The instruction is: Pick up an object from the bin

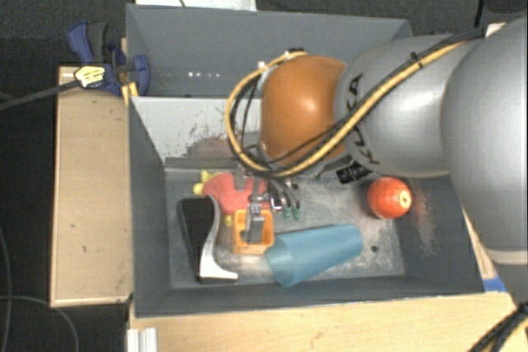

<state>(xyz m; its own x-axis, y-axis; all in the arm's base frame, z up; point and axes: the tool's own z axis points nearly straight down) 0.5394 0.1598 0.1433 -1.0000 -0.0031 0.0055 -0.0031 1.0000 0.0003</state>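
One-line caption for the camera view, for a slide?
KUKA arm's gripper low in the grey bin, over a small orange object beside a tipped blue cup; orange ball apart at right.

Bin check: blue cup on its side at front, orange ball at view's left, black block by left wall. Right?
No. The orange ball sits at the view's right, not left, as the camera view shows. The blue cup does lie on its side at the front, and the black block is by the left wall.

single overhead camera, tilted slightly sideways, looking down into bin (148, 202)
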